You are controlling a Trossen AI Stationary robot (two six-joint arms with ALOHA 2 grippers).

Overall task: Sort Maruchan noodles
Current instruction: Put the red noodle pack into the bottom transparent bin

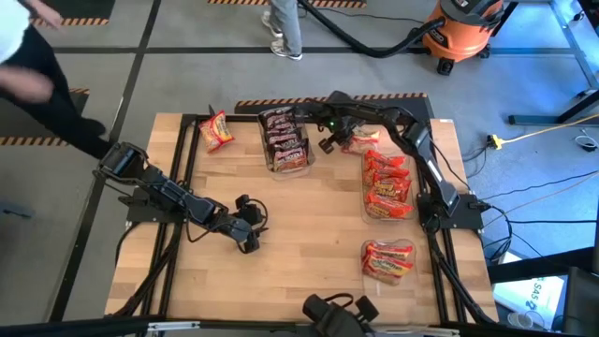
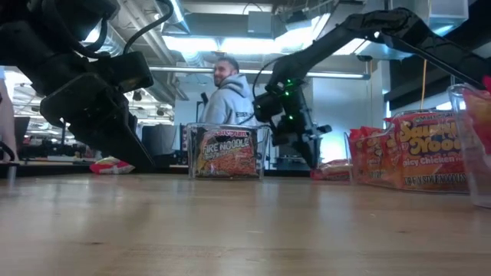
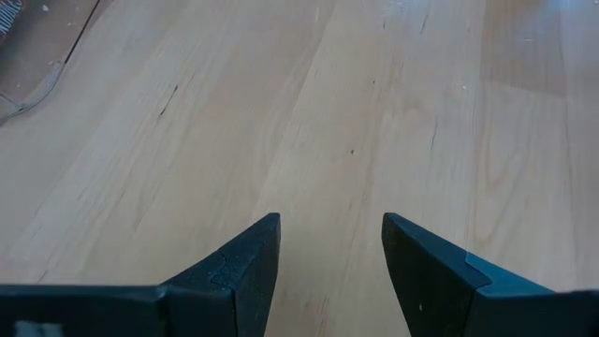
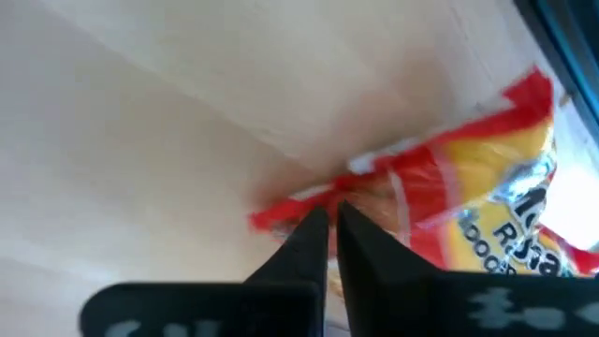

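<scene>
Bare worktop [image 1: 309, 234] lies ahead of my left end effector [image 1: 251, 225]; passage open across the centre. Far edge blocked by the dark-packet bin [image 1: 284, 139]; right side blocked by two bins of red packets [image 1: 387, 184].

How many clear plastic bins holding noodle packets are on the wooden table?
3: a clear plastic bin of dark packets at the far middle, a long bin on the right side, and a smaller bin nearer the front.
</scene>
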